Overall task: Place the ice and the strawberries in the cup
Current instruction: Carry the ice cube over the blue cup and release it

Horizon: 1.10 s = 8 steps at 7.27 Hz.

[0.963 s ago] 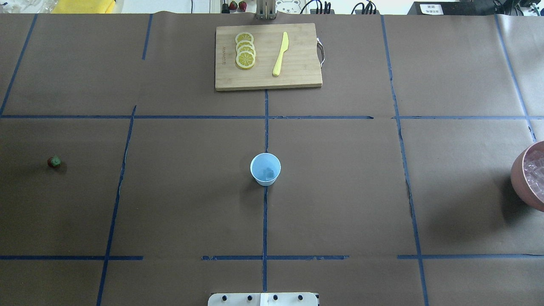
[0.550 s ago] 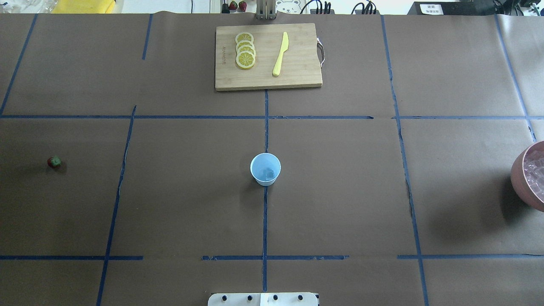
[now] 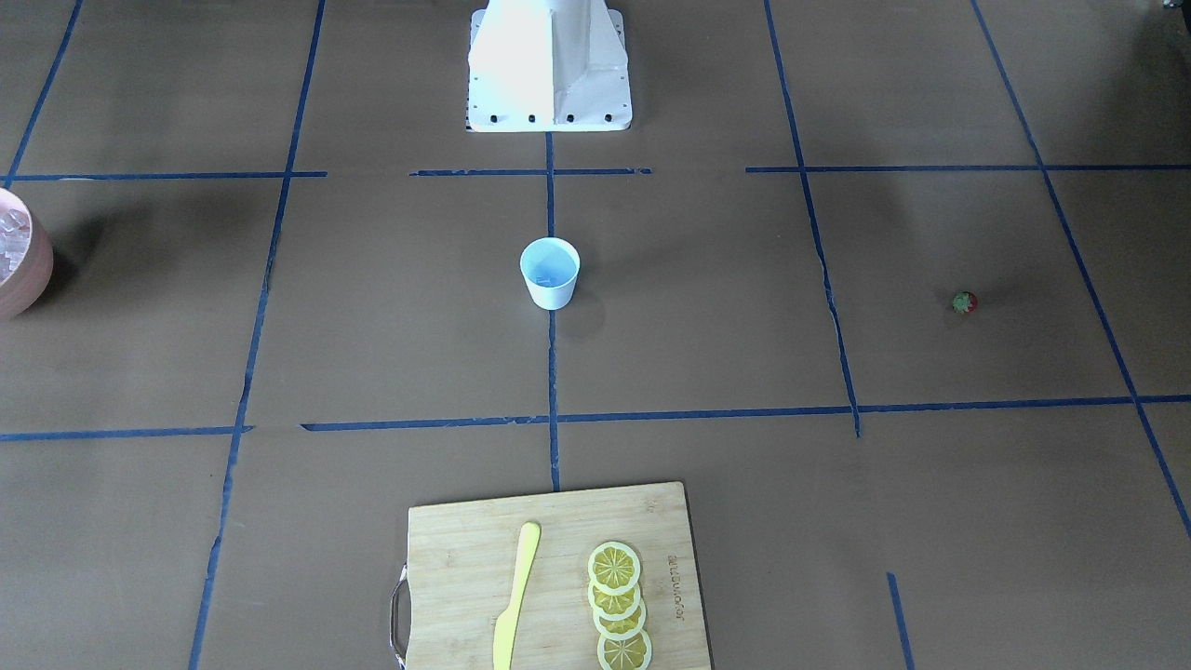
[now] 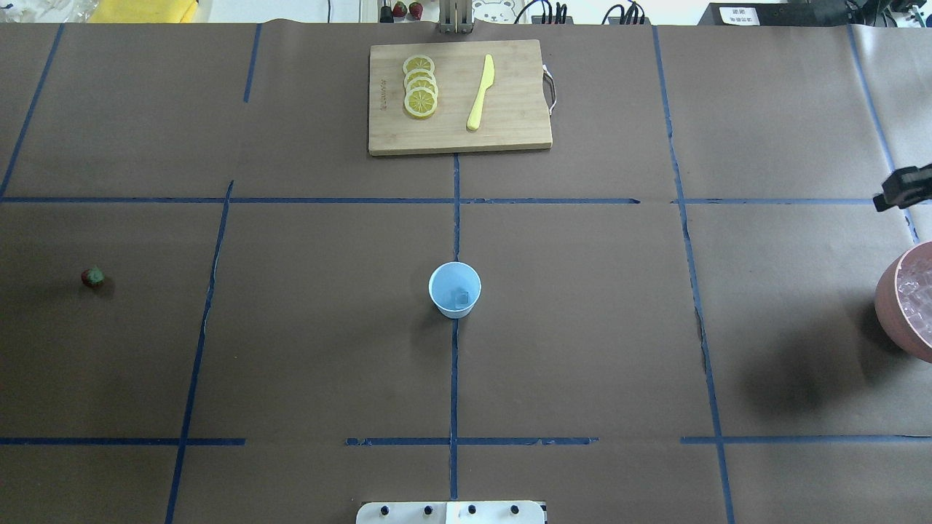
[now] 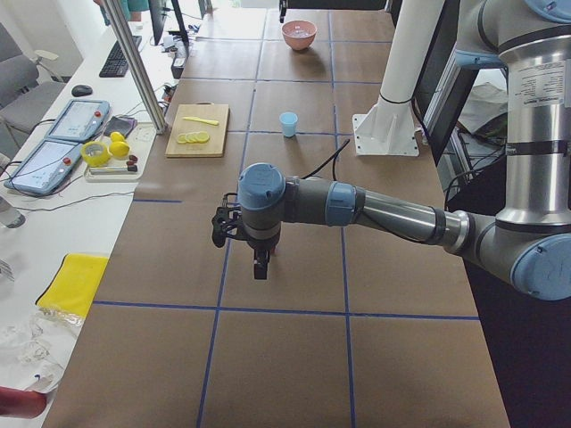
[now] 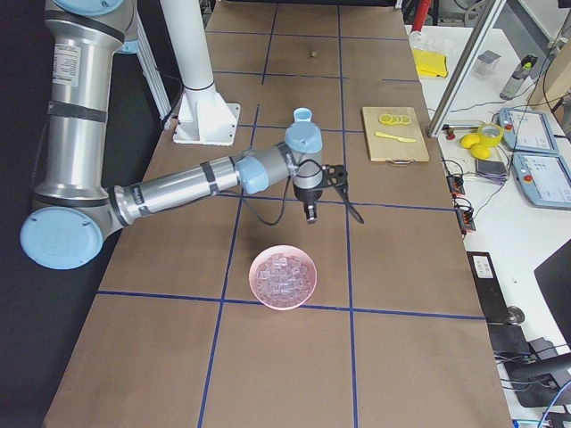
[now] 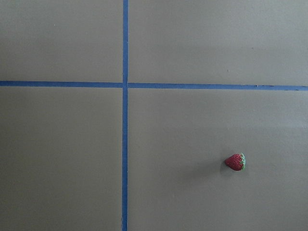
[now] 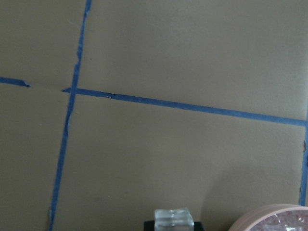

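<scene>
We log the right fingers [image 6: 309, 212], pinched on an ice cube [image 8: 173, 217], newly at the overhead's 3 o'clock edge, likely bound for the cup [image 4: 455, 290] at the centre of the bench [image 4: 582, 349]; strawberry [image 4: 92, 276] lies at its 9 o'clock; left fingers [image 5: 259, 267]: cannot tell how open.

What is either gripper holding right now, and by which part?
The right gripper appears to hold one ice cube by its lower sides, the jaws mostly out of frame. The left gripper holds nothing; the strawberry lies unheld.
</scene>
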Available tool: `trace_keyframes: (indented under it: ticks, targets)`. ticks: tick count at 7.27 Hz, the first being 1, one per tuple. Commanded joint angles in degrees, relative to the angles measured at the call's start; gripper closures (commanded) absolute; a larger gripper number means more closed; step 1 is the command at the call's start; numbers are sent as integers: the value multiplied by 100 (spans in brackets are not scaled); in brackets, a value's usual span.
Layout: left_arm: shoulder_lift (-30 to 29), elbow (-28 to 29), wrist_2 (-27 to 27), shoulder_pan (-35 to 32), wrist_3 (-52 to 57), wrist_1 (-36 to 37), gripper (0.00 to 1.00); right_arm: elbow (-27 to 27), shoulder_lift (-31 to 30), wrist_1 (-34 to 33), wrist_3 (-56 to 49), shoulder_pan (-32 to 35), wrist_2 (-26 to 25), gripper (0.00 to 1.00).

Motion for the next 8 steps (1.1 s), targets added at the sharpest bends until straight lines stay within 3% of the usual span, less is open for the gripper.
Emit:
trace_keyframes:
  ticks: [1, 3, 4, 6, 8]
  targets:
    - [0, 45, 0, 9, 0, 0, 0, -38, 2158, -2457, 374, -830, -134, 100]
    - [-9, 98, 9, 9, 0, 0, 0, -388, 3270, -2582, 2250, -2086, -659, 100]
    - [-9, 107, 9, 18, 0, 0, 0, -843, 3831, -2451, 2876, -2518, -967, 100]
    - [-9, 151, 9, 9, 0, -8, 0, -2088, 4650, -1541, 3783, -3231, -1345, 100]
    - [-9, 160, 18, 9, 9, -8, 0, -2516, 4813, -1344, 3980, -3724, -1602, 100]
